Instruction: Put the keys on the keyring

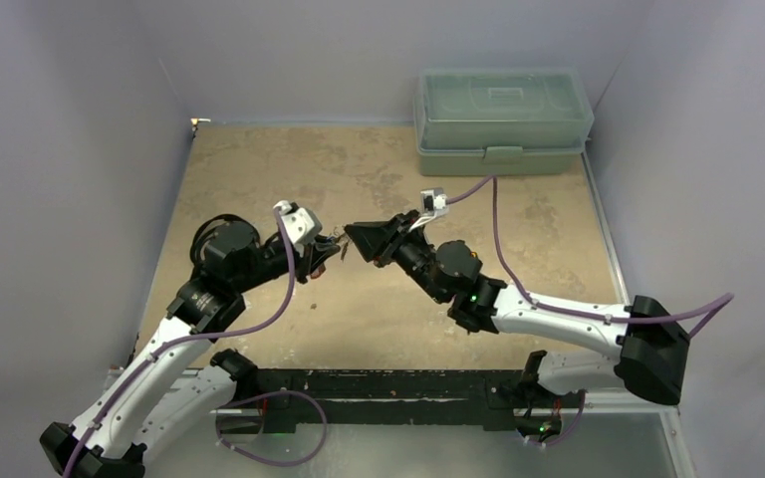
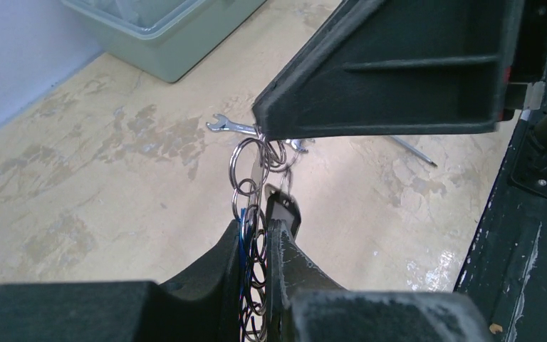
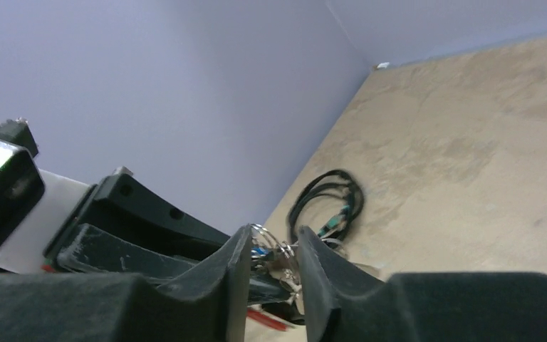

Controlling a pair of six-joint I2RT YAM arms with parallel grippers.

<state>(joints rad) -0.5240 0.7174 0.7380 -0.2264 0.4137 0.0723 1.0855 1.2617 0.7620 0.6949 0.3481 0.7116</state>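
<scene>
Near the wrench (image 2: 233, 127), the left claw (image 2: 256, 231) is narrow, clamping the keyring (image 2: 244, 167); the right claw (image 3: 274, 249) is partly open, near its upper rings.

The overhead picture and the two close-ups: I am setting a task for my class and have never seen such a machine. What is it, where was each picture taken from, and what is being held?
These are two robot arms bolted at the near edge of a table. The overhead picture looks down from above and behind them. Each close-up comes from a camera on one wrist, so that arm's own black fingers fill the bottom. The left gripper and right gripper meet mid-table. The left one pinches a bunch of metal rings; the right one's tips touch it, but whether it grips is unclear. On the table lie a small wrench, a coiled black cable and, at the far edge, a closed green plastic box.
</scene>
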